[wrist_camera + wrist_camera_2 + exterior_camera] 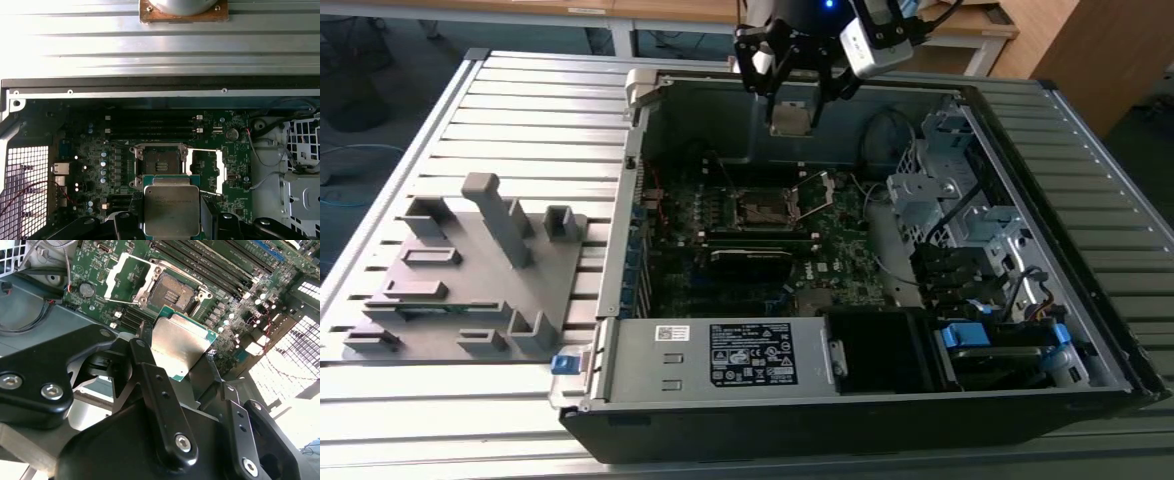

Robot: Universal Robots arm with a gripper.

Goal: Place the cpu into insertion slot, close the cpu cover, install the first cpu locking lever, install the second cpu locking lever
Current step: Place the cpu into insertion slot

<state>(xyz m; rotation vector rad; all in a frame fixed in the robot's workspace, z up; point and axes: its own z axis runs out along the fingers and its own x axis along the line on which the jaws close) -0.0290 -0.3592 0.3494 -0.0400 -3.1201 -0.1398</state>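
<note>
Gripper (794, 108) position: above the open computer case (720, 420), near the case's 12 o'clock edge in the exterior view. The fingers (144, 356) pinch the cpu (789, 122) by two opposite edges. The chip hangs in the air, clear of the motherboard (841, 270) and touching nothing but the fingers.

In both wrist views the cpu (182, 347) (171, 210) shows its silvery metal face with a green border around it.

The insertion slot (761, 208) lies on the motherboard at 6 o'clock from the held chip in the exterior view, well apart from it. The slot (172, 292) (161, 162) is bare, with its dark contact field exposed.

The cpu cover (814, 195) is swung open and stands at 3 o'clock of the slot in the exterior view, just beside it. In both wrist views the cover (114, 277) (218, 170) appears as a silvery frame with a square cut-out, laid back from the slot.

Long black memory sticks (150, 125) run beside the slot in the first wrist view.

The case rests on a ribbed metal worktop (480, 420). A grey fixture block (467, 270) sits at 9 o'clock of the case in the exterior view.
</note>
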